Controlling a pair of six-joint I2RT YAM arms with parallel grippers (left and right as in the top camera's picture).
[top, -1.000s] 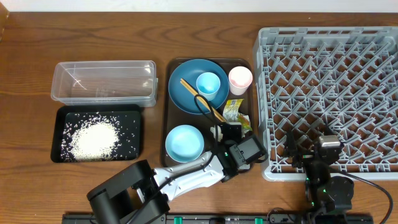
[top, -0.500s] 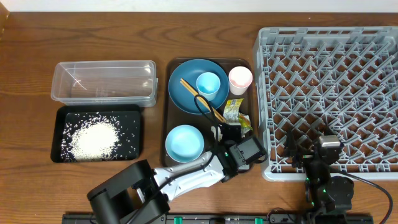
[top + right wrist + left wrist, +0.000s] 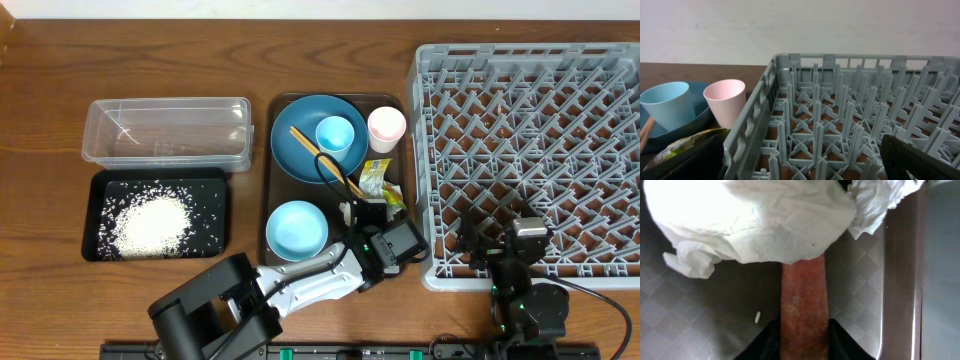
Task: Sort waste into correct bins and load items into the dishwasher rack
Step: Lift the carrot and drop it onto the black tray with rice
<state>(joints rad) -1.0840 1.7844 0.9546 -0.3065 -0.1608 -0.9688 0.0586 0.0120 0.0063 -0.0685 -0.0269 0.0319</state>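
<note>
In the left wrist view my left gripper (image 3: 804,342) is shut on the orange sausage-like stick (image 3: 804,305), a black finger pressing each side. The stick lies on the brown serving tray (image 3: 860,295), its far end under the crumpled white napkin (image 3: 755,220). From overhead, the left gripper (image 3: 372,212) sits at the tray's front right, beside the yellow-green wrapper (image 3: 375,178). My right gripper (image 3: 800,165) stands open over the front left corner of the grey dishwasher rack (image 3: 530,140), holding nothing. Rice (image 3: 150,222) lies in the black tray (image 3: 215,215).
The dark-blue plate (image 3: 305,150) carries the light-blue cup (image 3: 335,135) and chopsticks (image 3: 320,160). The pink cup (image 3: 387,128) and pale-blue bowl (image 3: 296,228) also stand on the serving tray. The clear tub (image 3: 165,132) sits behind the black tray. One rice grain (image 3: 757,316) lies near the stick.
The left arm has shifted very slightly near the tray's front right. The right arm has not moved.
</note>
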